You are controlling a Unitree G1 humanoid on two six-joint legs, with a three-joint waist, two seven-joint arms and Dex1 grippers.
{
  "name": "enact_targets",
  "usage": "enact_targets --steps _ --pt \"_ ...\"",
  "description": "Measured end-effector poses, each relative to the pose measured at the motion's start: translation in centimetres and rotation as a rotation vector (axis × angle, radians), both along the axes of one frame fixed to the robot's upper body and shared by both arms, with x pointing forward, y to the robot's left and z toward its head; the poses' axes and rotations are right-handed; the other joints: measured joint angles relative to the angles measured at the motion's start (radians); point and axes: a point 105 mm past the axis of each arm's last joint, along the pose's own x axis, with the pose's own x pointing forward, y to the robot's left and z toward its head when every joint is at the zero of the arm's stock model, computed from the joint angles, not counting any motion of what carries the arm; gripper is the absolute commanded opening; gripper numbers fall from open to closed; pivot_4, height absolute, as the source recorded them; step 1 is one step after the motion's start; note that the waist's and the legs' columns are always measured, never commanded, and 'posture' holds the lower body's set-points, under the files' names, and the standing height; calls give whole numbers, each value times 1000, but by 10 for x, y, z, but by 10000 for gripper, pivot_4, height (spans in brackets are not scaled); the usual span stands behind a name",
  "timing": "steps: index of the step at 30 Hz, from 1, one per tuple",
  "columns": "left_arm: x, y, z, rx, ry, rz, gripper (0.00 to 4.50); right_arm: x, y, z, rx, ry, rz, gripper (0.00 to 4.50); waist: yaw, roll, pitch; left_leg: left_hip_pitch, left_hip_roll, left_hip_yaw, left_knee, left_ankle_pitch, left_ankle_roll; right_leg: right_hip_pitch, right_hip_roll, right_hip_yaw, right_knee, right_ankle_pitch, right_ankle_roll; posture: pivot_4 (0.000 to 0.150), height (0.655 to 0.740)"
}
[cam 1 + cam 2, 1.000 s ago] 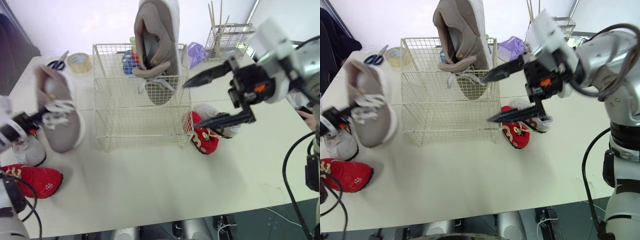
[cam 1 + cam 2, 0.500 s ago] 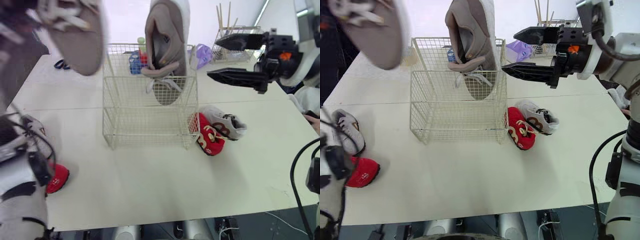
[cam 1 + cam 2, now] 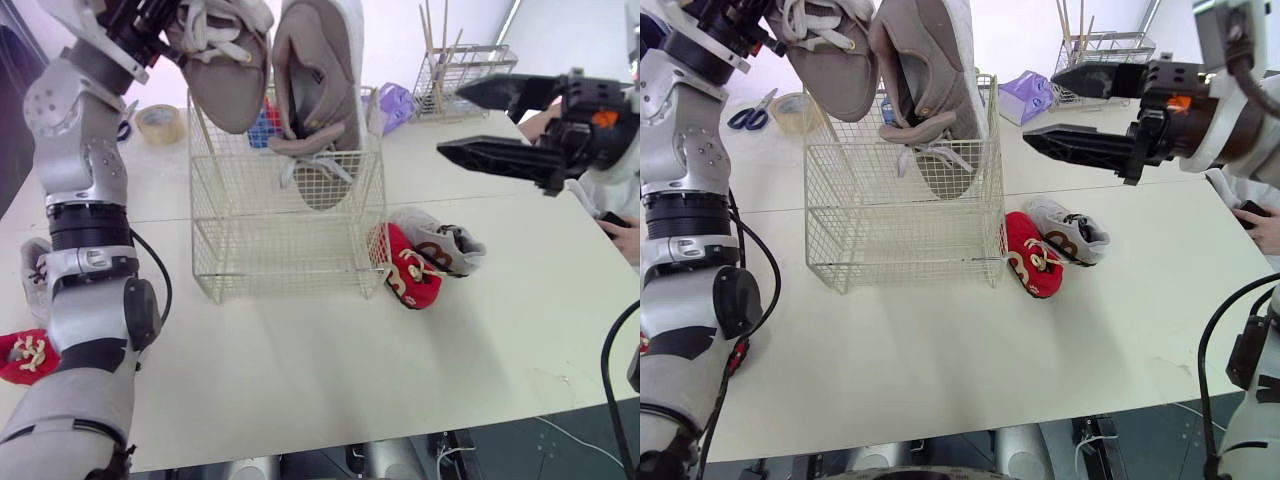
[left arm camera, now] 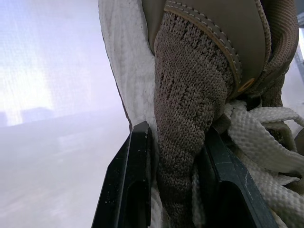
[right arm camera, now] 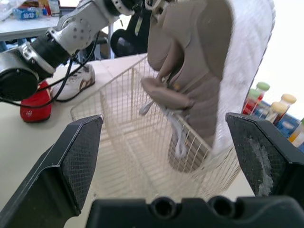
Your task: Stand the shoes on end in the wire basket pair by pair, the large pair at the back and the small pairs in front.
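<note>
A white wire basket (image 3: 290, 240) stands mid-table. One large taupe shoe (image 3: 318, 100) stands on end in its back right part, heel up. My left gripper (image 4: 175, 132) is shut on the side of the second large taupe shoe (image 3: 222, 60), holding it toe-down over the basket's back left, beside the first. My right gripper (image 3: 452, 120) hangs open and empty to the right of the basket. A small red shoe (image 3: 408, 275) and a small white shoe (image 3: 445, 245) lie right of the basket. Another small white shoe (image 3: 32, 270) and red shoe (image 3: 22, 352) lie at the far left.
A tape roll (image 3: 158, 122) and scissors (image 3: 748, 112) lie at the back left. Bottles (image 3: 265, 125), a purple bag (image 3: 395, 100) and a wire rack with sticks (image 3: 460, 70) stand behind the basket. A person's hand (image 3: 620, 235) rests at the right edge.
My left arm has lifted the taupe shoe from the table's left and swung it over the basket's back left. The right gripper has drawn back to the right, still open. The camera shifted slightly.
</note>
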Motion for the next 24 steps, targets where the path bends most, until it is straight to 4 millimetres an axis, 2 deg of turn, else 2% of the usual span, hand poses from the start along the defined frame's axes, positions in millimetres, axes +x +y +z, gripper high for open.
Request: enact_targets --steps 5,9,12,24 --pt "3 -12 -11 -8 -15 -26 6916 0 1 1 5 -2 1 45000 12 0 0 0 0 0 0 0 0 0 0 0 0 0 0 1500 7400" --pt "12 -16 -38 -25 41 -25 6916 -1 2 2 7 -15 9 45000 15 0 0 0 0 0 0 0 0 0 0 0 0 0 0 1500 7400" --pt "15 -13 -51 -29 67 4 6916 -1 4 5 4 -32 20 45000 15 0 0 0 0 0 0 0 0 -1 0 0 0 0 0 1500 7400" --pt "5 -10 -85 -34 109 17 6916 1 10 -2 11 16 48 45000 20 0 0 0 0 -1 0 0 0 0 0 0 0 0 0 1500 7400"
